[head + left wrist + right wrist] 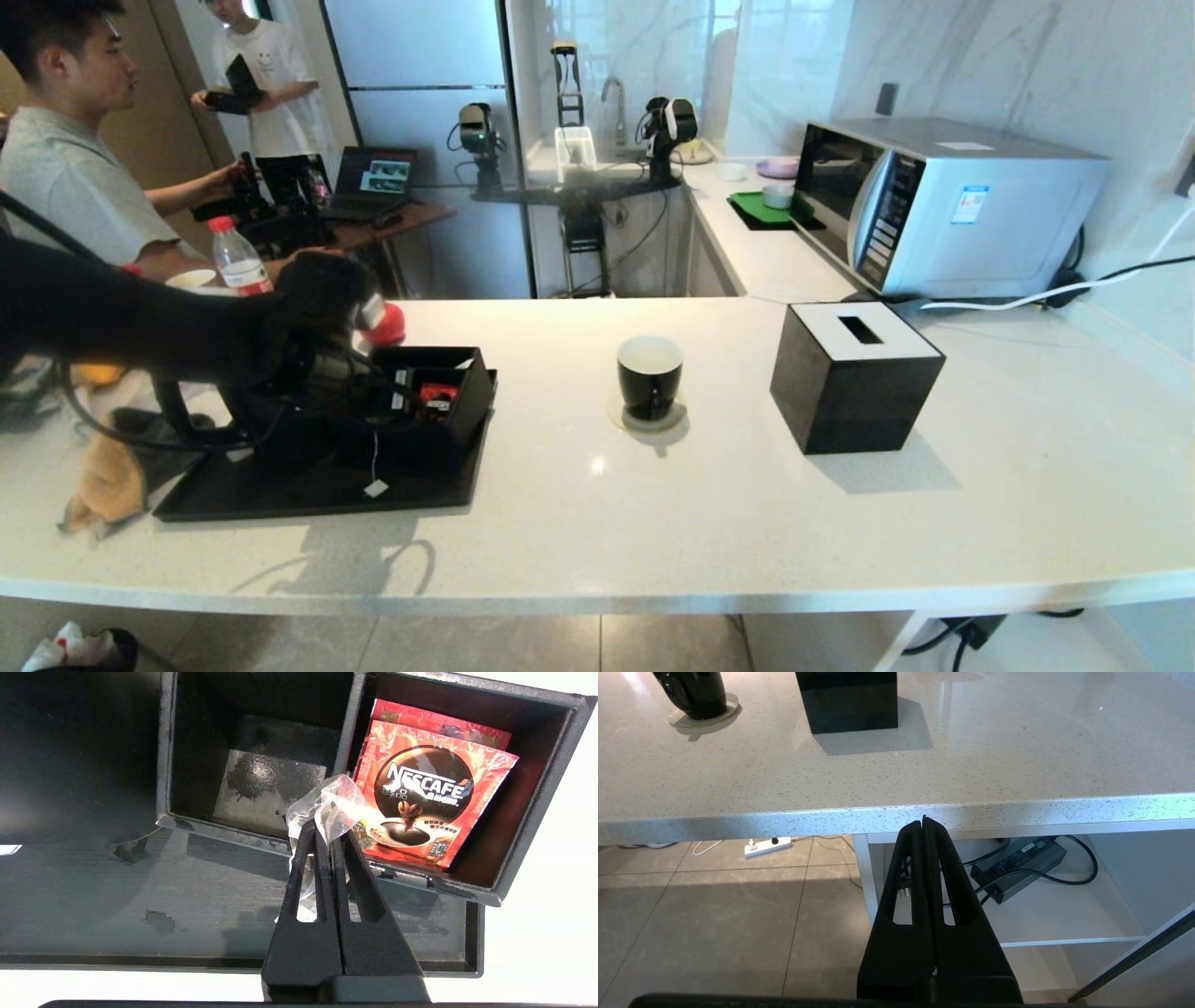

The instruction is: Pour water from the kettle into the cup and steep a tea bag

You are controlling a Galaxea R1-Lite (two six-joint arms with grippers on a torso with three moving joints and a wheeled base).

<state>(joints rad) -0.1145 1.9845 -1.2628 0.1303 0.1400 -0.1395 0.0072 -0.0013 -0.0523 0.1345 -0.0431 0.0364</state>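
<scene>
My left hand (pixel 327 835) pinches the tea bag (pixel 327 807) at the box's (pixel 537 812) edge; its thin mesh could slip or snag there.

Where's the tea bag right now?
The tea bag is pinched in the left gripper over the black box's front wall, beside the red packets; its tag dangles onto the tray.

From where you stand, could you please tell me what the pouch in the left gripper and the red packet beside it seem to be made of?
The translucent greyish-white tea bag, pinched by the shut left gripper, looks like fine mesh or gauze: it crumples and light passes through. The red Nescafe packet looks like glossy foil-plastic film, judging by its sheen and crinkles.
</scene>
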